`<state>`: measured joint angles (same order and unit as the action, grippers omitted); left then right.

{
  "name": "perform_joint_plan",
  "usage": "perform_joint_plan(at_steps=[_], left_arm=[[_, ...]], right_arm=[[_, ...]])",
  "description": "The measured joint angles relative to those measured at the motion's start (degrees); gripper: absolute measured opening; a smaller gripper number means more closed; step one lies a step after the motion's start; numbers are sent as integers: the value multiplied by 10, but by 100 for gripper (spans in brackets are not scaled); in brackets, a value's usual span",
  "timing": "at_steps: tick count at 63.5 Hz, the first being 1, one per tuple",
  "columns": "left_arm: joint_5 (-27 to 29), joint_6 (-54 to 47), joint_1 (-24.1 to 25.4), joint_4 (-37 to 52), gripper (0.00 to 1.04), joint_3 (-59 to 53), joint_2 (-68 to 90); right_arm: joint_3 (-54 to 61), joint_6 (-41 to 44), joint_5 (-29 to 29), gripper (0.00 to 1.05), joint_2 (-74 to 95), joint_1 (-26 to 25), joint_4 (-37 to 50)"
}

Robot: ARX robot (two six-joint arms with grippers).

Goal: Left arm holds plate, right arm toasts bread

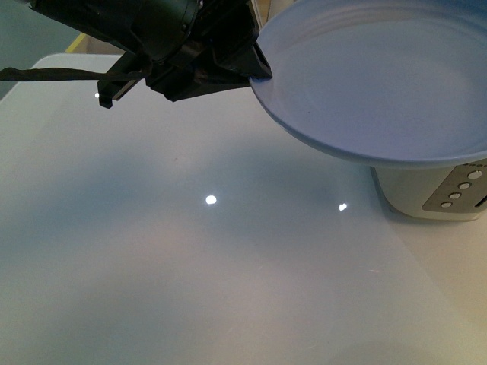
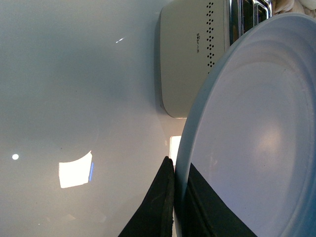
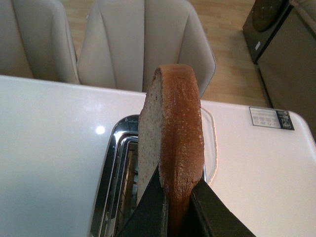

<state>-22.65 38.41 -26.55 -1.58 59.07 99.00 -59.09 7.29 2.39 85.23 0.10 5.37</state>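
Your left hand (image 1: 257, 67) is clamping the plate (image 1: 380, 84) by its rim. Your right hand (image 3: 178, 207) is gripping the bread (image 3: 173, 128) upright over the toaster (image 3: 112, 158) slot.

The L arm (image 1: 175, 42) is reached in high from the far left, w/ the L gripper (image 1: 257, 68) clamped on the rim of the tilted plate (image 1: 380, 84), one finger per face, and the R gripper (image 3: 177, 210) is closed on the bottom of the upright bread (image 3: 173, 128).
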Motion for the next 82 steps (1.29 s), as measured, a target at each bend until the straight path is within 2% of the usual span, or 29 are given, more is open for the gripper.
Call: perform_joint_plan(at_steps=[82], left_arm=[[-3,0,1,-3,3,0,0]], right_arm=[[0,-19,3,4,137,13,10]])
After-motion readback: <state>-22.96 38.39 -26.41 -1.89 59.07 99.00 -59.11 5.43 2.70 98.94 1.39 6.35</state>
